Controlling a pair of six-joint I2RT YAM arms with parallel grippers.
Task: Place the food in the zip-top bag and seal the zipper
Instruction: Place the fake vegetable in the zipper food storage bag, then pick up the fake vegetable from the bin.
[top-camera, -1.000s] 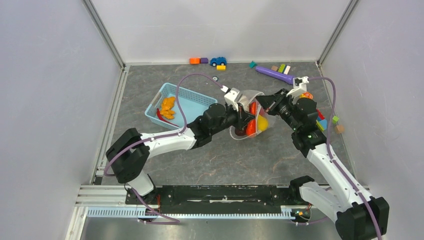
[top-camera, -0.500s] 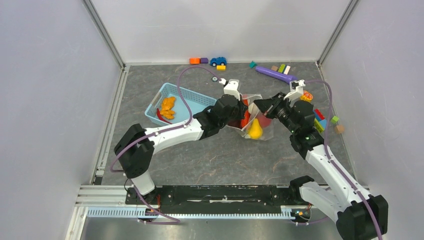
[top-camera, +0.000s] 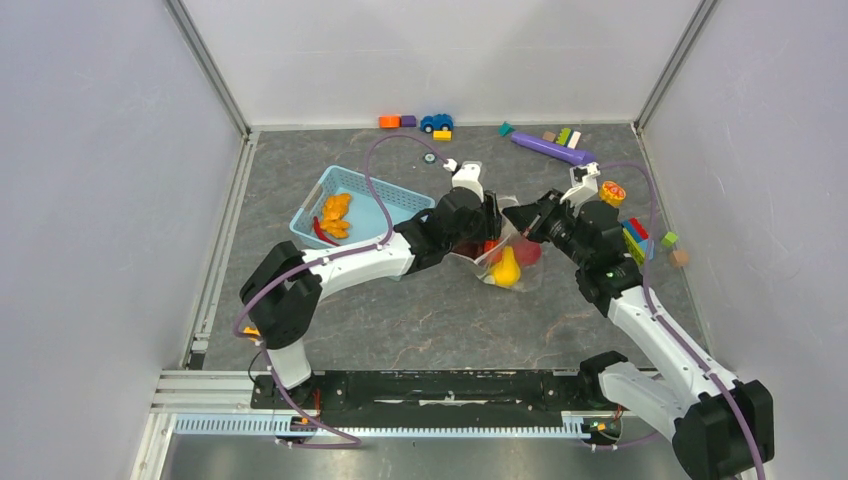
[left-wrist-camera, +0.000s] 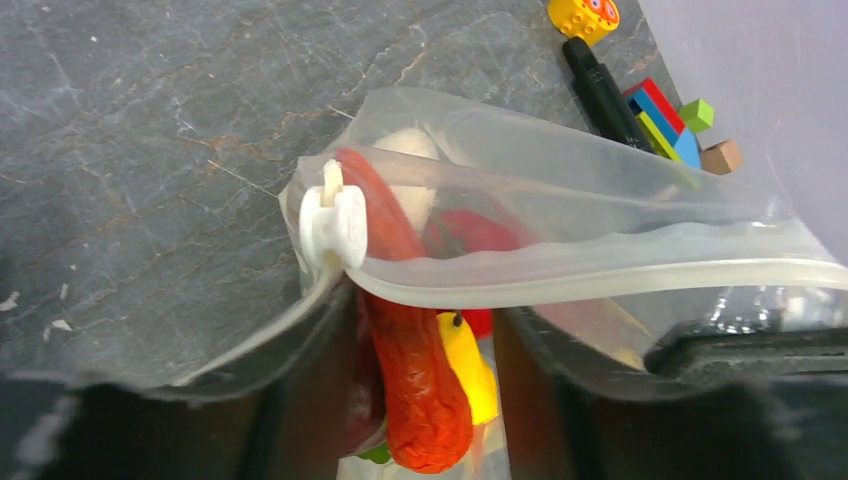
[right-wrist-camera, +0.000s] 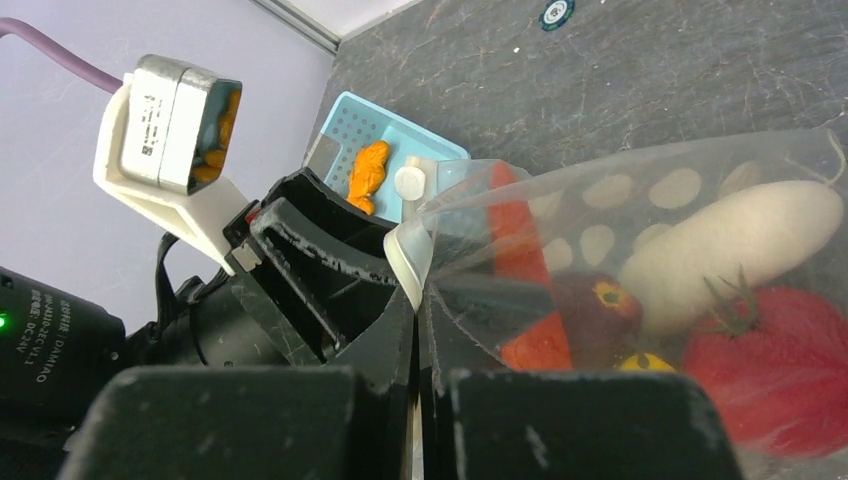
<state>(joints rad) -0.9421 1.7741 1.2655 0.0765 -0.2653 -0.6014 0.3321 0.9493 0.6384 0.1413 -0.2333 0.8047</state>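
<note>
Though crowded between the left arm (top-camera: 350, 275) and the right arm (top-camera: 650, 325), plainly visible near the middle of the grey stone-patterned table (top-camera: 420, 310): a clear zip-top bag (top-camera: 512, 262) printed with pale dots, held up by its top edge. Right jaws clenched flat together on a thin fold of the bag's rim, seen up close from the right wrist. Left jaws parted, one dark finger on either side of the bag's mouth, with the zipper (left-wrist-camera: 600, 283) running as a pale strip across the gap, not pinched. At one end of that strip, a small white slider tab (left-wrist-camera: 335, 225); mouth of the bag gaping beyond it, not sealed. Inside the bag: an orange carrot (left-wrist-camera: 410, 380) lying lengthwise, a white radish (right-wrist-camera: 730, 250), a red tomato (right-wrist-camera: 790, 370) with a green stalk, a dark maroon piece (right-wrist-camera: 590, 305) and a yellow pear (top-camera: 507, 268) low down. Contact between the bag's underside and the table: unclear. To the left of the bag, just behind the left arm, a light-blue lattice basket (top-camera: 390, 212) with orange pieces (top-camera: 335, 212) and a curved red piece (top-camera: 320, 232) inside. Along the far wall, a blue toy car (top-camera: 436, 122) beside small blocks, and a long purple cylinder (top-camera: 548, 148) lying flat. More coloured blocks (top-camera: 640, 240) near the right wall, apart from the bag.
</note>
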